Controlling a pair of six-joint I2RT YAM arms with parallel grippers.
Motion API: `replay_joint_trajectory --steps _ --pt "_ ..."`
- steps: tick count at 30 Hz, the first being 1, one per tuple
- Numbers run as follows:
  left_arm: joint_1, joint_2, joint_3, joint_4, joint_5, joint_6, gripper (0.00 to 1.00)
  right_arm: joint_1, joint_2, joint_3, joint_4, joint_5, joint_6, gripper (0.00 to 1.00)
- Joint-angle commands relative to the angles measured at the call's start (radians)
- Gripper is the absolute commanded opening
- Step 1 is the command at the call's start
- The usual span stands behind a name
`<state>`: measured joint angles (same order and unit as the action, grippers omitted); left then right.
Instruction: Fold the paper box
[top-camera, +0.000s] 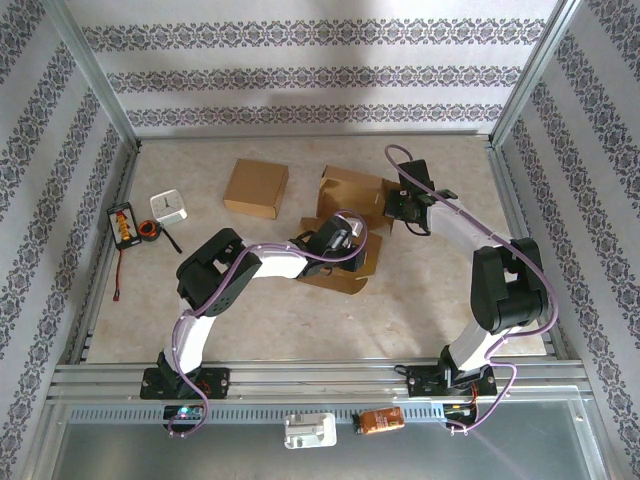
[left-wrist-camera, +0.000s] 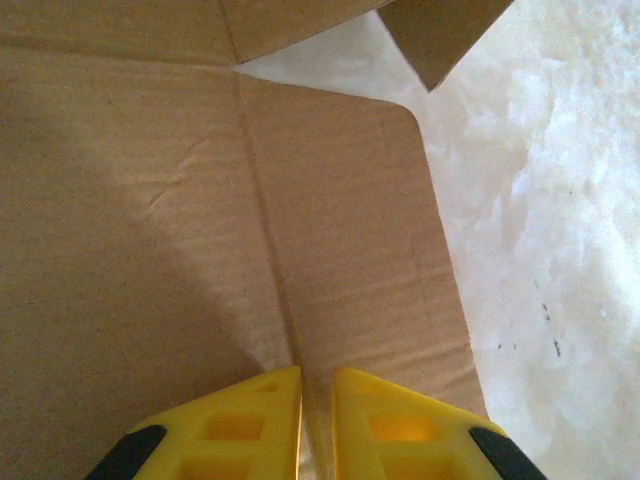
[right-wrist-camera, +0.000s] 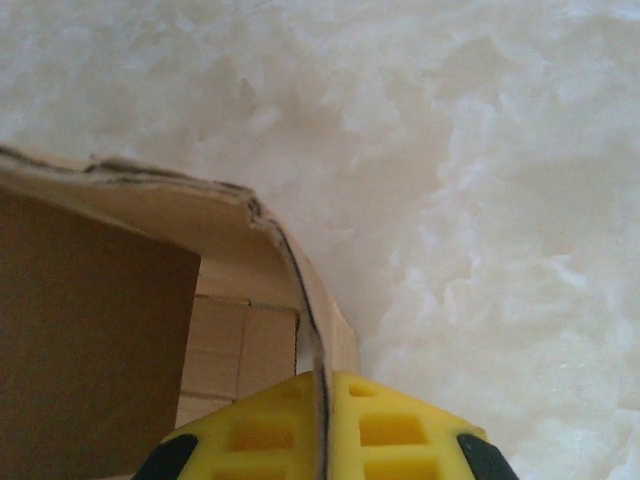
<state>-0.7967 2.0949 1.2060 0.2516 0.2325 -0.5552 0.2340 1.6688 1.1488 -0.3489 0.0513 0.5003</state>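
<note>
Right gripper (right-wrist-camera: 322, 385) clamps the paper box (right-wrist-camera: 215, 215) wall edge. Left gripper (left-wrist-camera: 316, 378) nearly closed over a flap (left-wrist-camera: 350, 230) — grip unclear.

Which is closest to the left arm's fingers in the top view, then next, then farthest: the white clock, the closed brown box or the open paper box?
1. The open paper box, mid-table, right under the left fingers.
2. The closed brown box, farther back and to the left.
3. The white clock, far left.
</note>
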Motion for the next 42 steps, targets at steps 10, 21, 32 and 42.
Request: replay_joint_trajectory --steps 10,21,32,42 --pt "0.016 0.072 0.025 0.025 0.020 -0.009 0.15 0.021 -0.032 0.055 -0.144 -0.125 0.151 0.08" --pt "0.011 0.089 0.052 -0.077 0.038 0.134 0.14 0.027 0.001 0.147 -0.223 -0.078 0.061 0.11" --pt "-0.008 0.102 0.112 -0.233 -0.015 0.309 0.14 0.009 0.002 0.177 -0.284 -0.020 -0.020 0.10" --pt "-0.022 0.137 0.145 -0.251 -0.042 0.309 0.14 -0.016 0.016 0.143 -0.236 -0.219 0.130 0.12"
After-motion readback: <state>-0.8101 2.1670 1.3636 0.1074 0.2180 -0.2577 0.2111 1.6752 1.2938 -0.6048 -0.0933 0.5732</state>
